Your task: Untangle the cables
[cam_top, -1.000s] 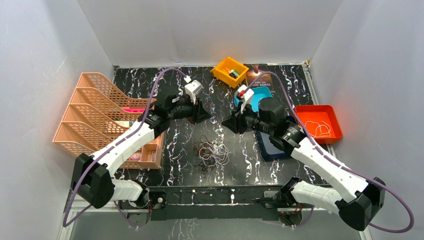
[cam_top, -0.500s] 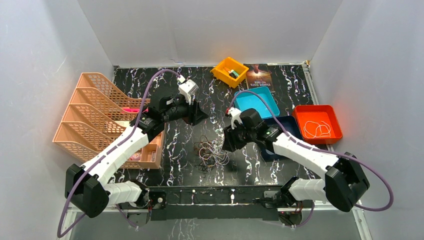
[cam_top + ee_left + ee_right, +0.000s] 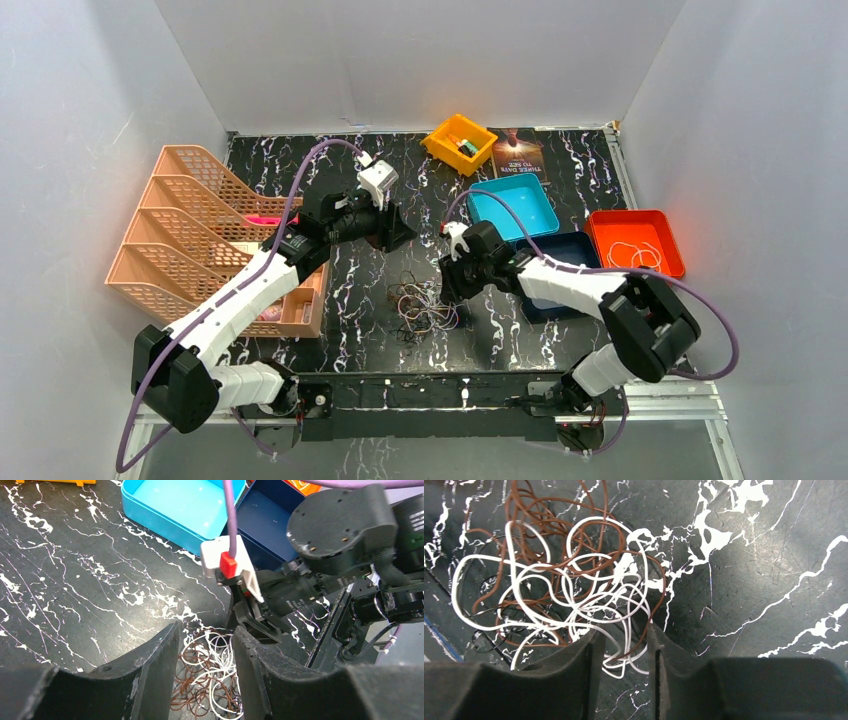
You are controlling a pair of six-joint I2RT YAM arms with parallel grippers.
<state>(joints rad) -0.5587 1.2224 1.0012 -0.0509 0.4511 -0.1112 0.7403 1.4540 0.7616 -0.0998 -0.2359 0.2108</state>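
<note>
The cables lie as one small clump of thin white, brown and black loops on the black marbled table, in front of both arms. My right gripper is low at the clump's right edge. In the right wrist view it stands open, and a few white and brown loops of the cables lie between its fingertips. My left gripper hovers behind the clump, apart from it. It is open and holds nothing. The cables show on the table beyond its fingers.
A peach file rack stands at the left. At the back is a yellow bin and a book. A light blue tray, a dark blue tray and a red tray holding a white cord are at the right.
My right arm has swung from the light blue tray forward and down to the clump's right edge. Both grippers have opened wider. The left gripper shifted slightly back and left.
</note>
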